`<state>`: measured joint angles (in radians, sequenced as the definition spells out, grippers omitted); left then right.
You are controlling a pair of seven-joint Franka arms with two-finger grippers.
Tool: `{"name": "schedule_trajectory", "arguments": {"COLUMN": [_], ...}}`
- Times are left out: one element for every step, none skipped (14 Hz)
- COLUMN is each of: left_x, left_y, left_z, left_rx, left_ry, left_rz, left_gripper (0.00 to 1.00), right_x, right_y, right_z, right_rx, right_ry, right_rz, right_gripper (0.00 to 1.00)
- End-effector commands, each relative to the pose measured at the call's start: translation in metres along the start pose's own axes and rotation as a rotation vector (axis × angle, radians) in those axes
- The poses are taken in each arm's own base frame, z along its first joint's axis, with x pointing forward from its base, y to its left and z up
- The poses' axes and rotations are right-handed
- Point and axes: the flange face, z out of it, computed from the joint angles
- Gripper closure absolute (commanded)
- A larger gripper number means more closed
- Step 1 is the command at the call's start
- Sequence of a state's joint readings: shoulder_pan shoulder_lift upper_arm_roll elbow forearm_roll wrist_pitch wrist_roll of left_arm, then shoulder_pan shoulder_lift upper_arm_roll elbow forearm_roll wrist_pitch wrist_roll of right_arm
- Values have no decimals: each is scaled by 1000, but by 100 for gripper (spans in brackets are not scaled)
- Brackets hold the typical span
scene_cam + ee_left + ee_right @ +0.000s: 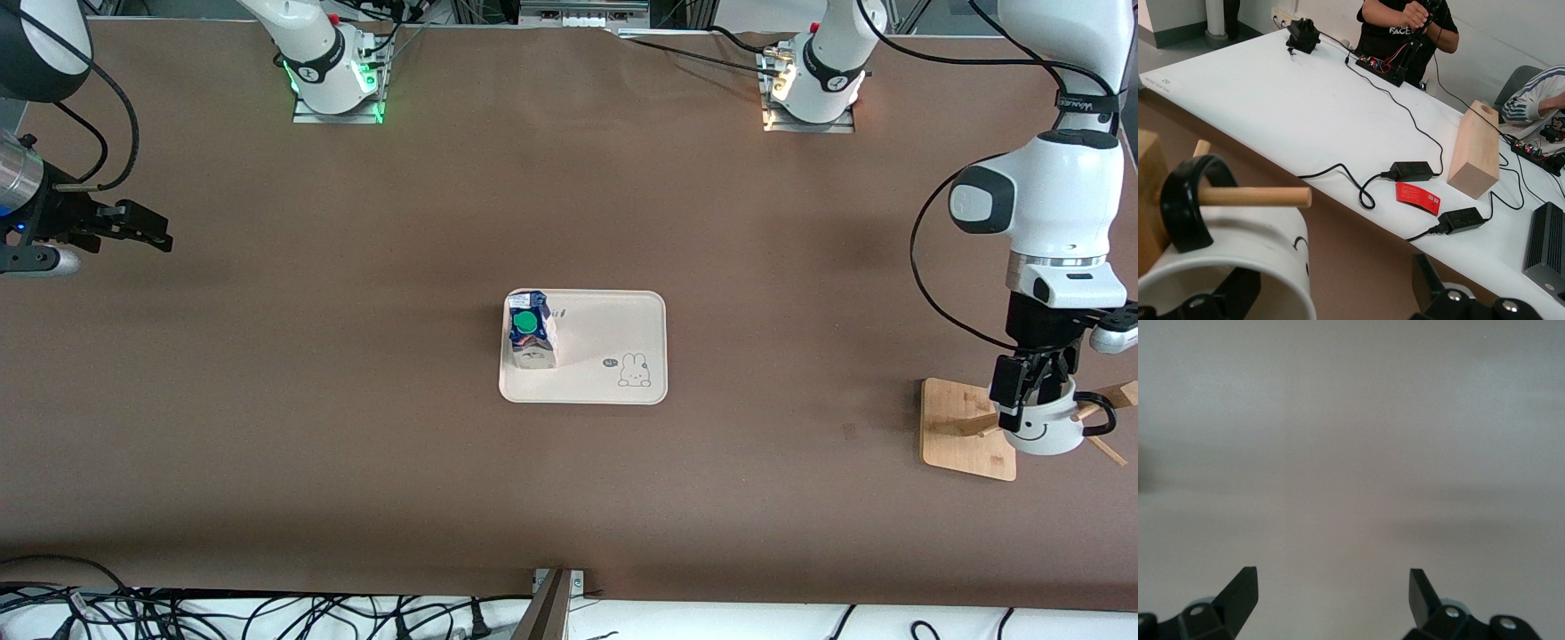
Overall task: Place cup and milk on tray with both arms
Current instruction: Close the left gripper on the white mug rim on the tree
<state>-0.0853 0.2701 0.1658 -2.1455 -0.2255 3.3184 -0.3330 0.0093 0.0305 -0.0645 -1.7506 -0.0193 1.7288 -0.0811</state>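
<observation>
My left pincer (1034,397), low at the frame's right edge, stands wide astride the cup (1049,429) hanging on the wooden rack (965,427); contact seems likely. My right pincer (133,227), upper left, gapes empty over the table (356,373). The milk (532,331) stands on the central tray (613,342).

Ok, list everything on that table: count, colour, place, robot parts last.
Tray: one, cream, mid-table.
Milk: one, dark blue and white with green cap, on the tray, at its end toward the right arm.
Cup: one, white with black handle and smiley face, hung on a rack peg at the left arm's end.
Rack: one, light wood, square base with pegs, left arm's end.
Left gripper: one, black, open around the cup's rim.
Right gripper: one, black, open and empty, waiting over the right arm's end.
</observation>
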Motion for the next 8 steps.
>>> {"name": "schedule_trajectory", "arguments": {"left_x": [-27,-30,-33,-34,-34,-34,-34,-32], "left_y": [8,9,13,13,14,14,14,15], "left_z": [-3,-3,-3,-1,-1,-1,1,2], "left_rx": [-2,2,-1,0,-1,-1,0,-2], "left_ry": [-23,-25,-27,-30,-29,-29,-30,-25], "left_rz": [-122,-181,-203,-194,-187,-185,-182,-178], "left_gripper": [0,0,0,0,0,0,0,0], "right_x": [-3,-3,-3,-2,-2,-2,-3,-3], "right_y": [4,4,5,4,3,3,3,3], "right_z": [-2,0,0,-1,1,1,2,2], "right_rx": [-8,-5,-5,-5,-3,-3,-1,-1], "right_ry": [-8,-13,-13,-10,-13,-16,-19,-20], "right_rz": [12,14,17,16,14,14,14,14], "right_gripper": [0,0,0,0,0,0,0,0]}}
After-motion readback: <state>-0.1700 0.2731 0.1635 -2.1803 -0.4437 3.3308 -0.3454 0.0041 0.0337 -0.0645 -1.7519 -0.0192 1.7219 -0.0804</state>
